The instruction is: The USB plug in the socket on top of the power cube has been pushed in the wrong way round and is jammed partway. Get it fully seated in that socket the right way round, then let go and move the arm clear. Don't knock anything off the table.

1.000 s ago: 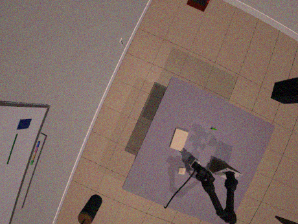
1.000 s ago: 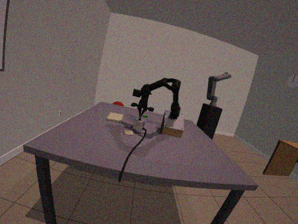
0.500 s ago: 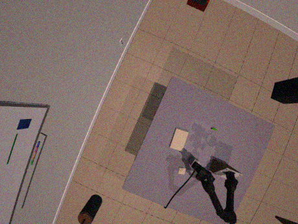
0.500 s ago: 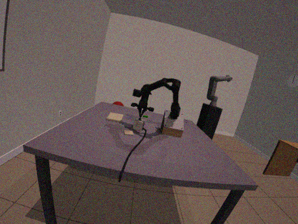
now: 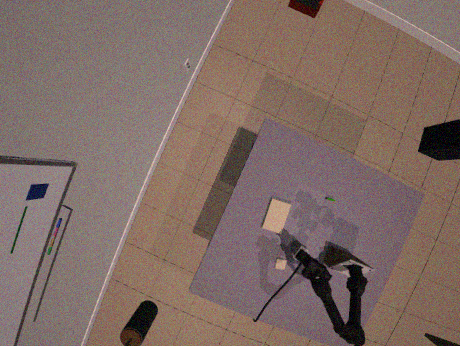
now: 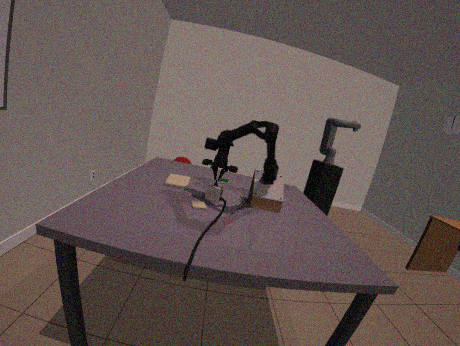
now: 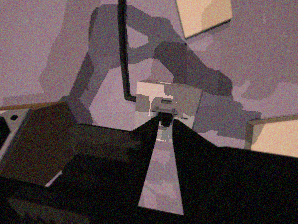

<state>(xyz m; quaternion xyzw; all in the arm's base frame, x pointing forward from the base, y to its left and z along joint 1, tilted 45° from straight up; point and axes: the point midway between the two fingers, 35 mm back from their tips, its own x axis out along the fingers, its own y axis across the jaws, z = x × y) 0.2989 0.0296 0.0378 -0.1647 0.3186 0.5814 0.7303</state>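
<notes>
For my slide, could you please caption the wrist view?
Gripper fingers at the plug in the power cube.

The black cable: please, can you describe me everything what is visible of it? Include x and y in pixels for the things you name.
The black cable [image 5: 278, 289] [image 6: 204, 233] [image 7: 123, 50] is thin, dark and looks flexible. One end meets a side of the power cube [image 6: 214, 194] [image 7: 187, 97] after a short bend; from there it curves gently past the edge of the table [image 5: 350, 200] [image 6: 125, 215] [image 7: 25, 50]. I cannot tell where it touches the tabletop.
</notes>
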